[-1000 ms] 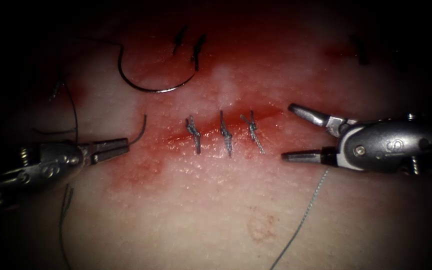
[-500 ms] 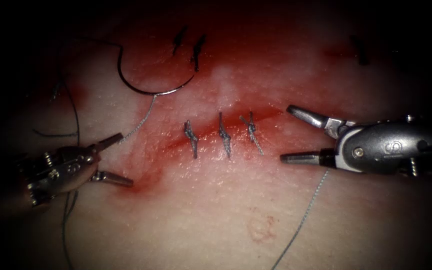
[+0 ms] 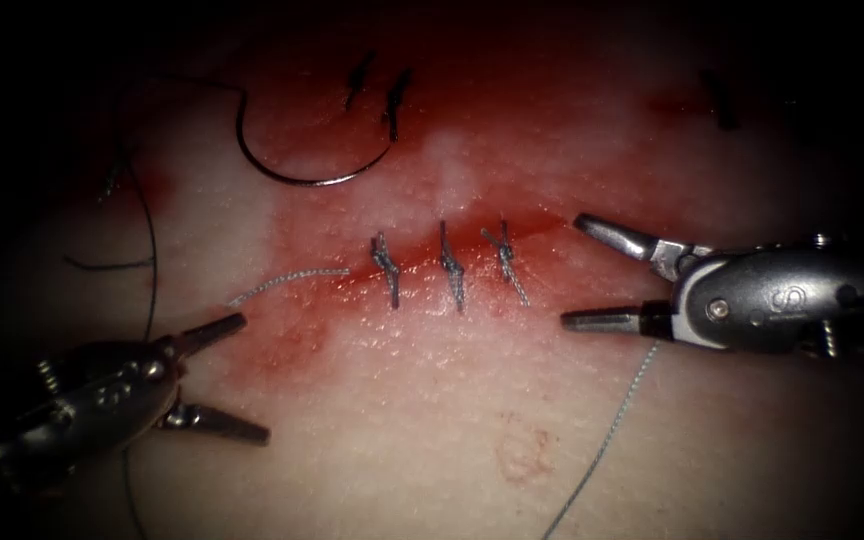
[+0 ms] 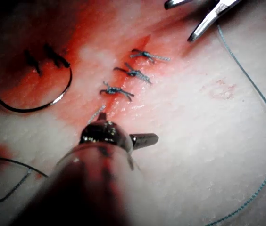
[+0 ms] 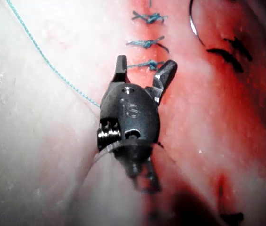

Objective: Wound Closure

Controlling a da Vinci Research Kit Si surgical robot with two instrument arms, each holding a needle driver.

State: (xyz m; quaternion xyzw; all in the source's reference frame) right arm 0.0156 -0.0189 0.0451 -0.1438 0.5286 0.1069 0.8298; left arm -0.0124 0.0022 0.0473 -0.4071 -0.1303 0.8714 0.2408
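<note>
Stitches (image 3: pixel 447 268), three of them knotted, sit across the cut (image 3: pixel 422 262), so the closing looks nearly finished to me. The left tool (image 3: pixel 234 378) is down at the left of the cut with its jaws spread wide and nothing between them; a second ago they were pinched on a short thread end (image 3: pixel 287 283), which now lies loose on the tissue (image 3: pixel 432 420), left of the leftmost knot and not joined to it. The right tool (image 3: pixel 584 272) waits just right of the last stitch, jaws gaping and empty too, unmoved over that second. The needle (image 3: pixel 297 165) lies free on top of the tissue, up and left of the cut, not stuck in it, with dark thread trailing off its end. A pale thread (image 3: pixel 607 440) runs away below the right tool. I'd judge this the trimming stage: that loose piece seems to want clearing away, which the left tool could do, being right beside it already.
</note>
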